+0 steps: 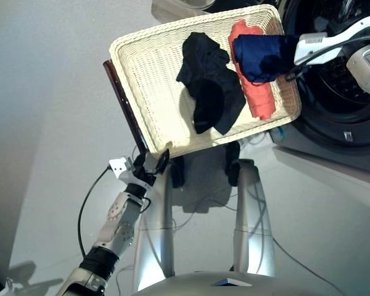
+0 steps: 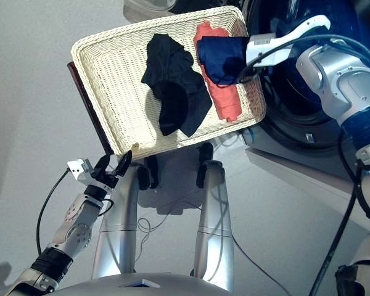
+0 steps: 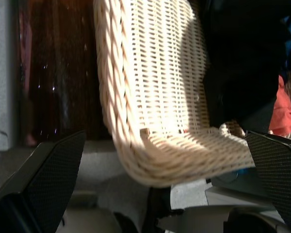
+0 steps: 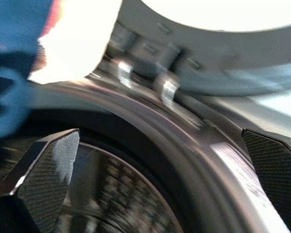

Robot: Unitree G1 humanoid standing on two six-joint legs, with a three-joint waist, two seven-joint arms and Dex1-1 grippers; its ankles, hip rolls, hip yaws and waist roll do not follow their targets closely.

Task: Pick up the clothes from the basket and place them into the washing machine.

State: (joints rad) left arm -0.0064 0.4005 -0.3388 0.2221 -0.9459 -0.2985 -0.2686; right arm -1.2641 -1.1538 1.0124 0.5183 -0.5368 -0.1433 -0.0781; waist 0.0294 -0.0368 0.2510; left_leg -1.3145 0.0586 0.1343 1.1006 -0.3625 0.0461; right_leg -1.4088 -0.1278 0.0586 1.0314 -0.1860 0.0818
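On the far left, the left gripper (image 1: 153, 161) hangs low at the near corner of the basket (image 1: 148, 68), its fingers spread wide with the basket's rim between them; its wrist view looks straight at the woven rim of that corner. A dark red-brown board (image 1: 124, 106) lies under the basket's left edge.

In the basket the left half is bare wicker. Toward the middle lies the black garment (image 1: 208, 83), crumpled and spread. Just to its right is the coral red garment (image 1: 254, 74), stretched lengthwise along the basket's right side. Over the far end of the red one sits the navy garment (image 1: 264, 55), bunched up.

The right gripper (image 2: 250, 58) reaches in at the navy bundle's right edge. From the head views I cannot tell whether it has cloth pinched; its wrist view shows the fingers wide apart and facing the washing machine (image 1: 339, 92), with blue cloth off to one side.

The drum opening stands at the far right, beside the basket. As I judge it, no garment is inside yet: all three remain to be moved.
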